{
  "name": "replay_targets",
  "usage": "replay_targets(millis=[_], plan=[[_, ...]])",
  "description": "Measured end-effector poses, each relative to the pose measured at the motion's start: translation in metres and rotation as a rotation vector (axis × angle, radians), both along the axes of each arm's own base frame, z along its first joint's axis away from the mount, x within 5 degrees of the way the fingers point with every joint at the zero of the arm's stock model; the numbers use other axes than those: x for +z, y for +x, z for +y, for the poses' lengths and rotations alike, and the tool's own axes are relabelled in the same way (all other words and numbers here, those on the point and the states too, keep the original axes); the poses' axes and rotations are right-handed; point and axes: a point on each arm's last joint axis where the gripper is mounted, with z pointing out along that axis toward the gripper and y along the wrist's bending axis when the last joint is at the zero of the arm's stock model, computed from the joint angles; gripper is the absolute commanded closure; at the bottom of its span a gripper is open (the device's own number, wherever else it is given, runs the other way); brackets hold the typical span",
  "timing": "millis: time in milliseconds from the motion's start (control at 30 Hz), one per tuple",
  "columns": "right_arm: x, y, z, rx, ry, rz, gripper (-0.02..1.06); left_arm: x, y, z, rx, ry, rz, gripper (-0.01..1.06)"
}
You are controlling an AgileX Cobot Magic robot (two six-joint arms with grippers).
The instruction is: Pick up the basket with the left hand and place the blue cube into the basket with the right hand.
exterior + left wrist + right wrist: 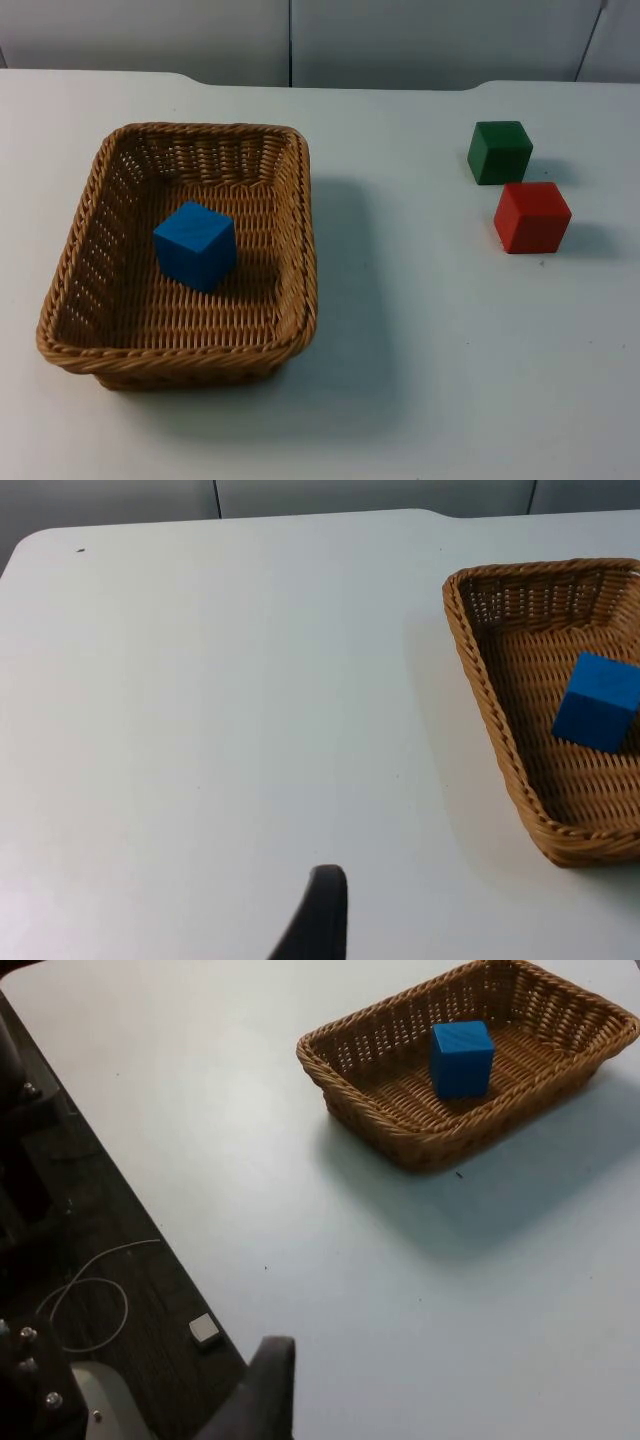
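A white tabletop (pixel 420 340) runs back to a grey partition wall (pixel 420 40). Nearest sits a rectangular brown woven wicker basket (pixel 290 260), resting on the tabletop with a solid blue cube (pixel 196 245) inside on its floor. Well apart to the right, a red cube (pixel 532 217) stands just in front of a green cube (pixel 499 152). One dark fingertip of each end effector shows in its wrist view; whether either is apart or together cannot be told.

It looked like a robot test lab. There was a plain white table (pixel 420 380) that ended at a grey partition wall (pixel 150 35). Beside the table, the right wrist view showed a dark floor (pixel 120 1290) with a thin loose wire (pixel 85 1295) and part of a machine stand (pixel 25 1130).
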Motion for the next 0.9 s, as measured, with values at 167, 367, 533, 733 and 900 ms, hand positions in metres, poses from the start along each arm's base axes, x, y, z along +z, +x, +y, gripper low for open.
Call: replay_targets(millis=[167,367,533,733,900], plan=[[0.0000,0.0000,0.0000,0.000,0.000,0.000,0.00,0.0000,0.0000,0.0000,0.000,0.000,0.000,0.24],[0.0000,0.0000,0.0000,0.000,0.000,0.000,0.00,0.0000,0.0000,0.0000,0.000,0.000,0.000,0.24],[0.0000,-0.0004,0.0001,-0.049,0.000,0.000,0.00,0.0000,0.0000,0.0000,0.000,0.000,0.000,0.24],[0.0000,-0.0018,0.0008,-0.267,0.000,0.000,0.00,0.0000,0.0000,0.0000,0.000,0.000,0.000,0.24],[0.0000,-0.0032,0.0020,-0.502,0.000,0.000,0.00,0.0000,0.0000,0.0000,0.001,-0.002,0.000,0.24]])
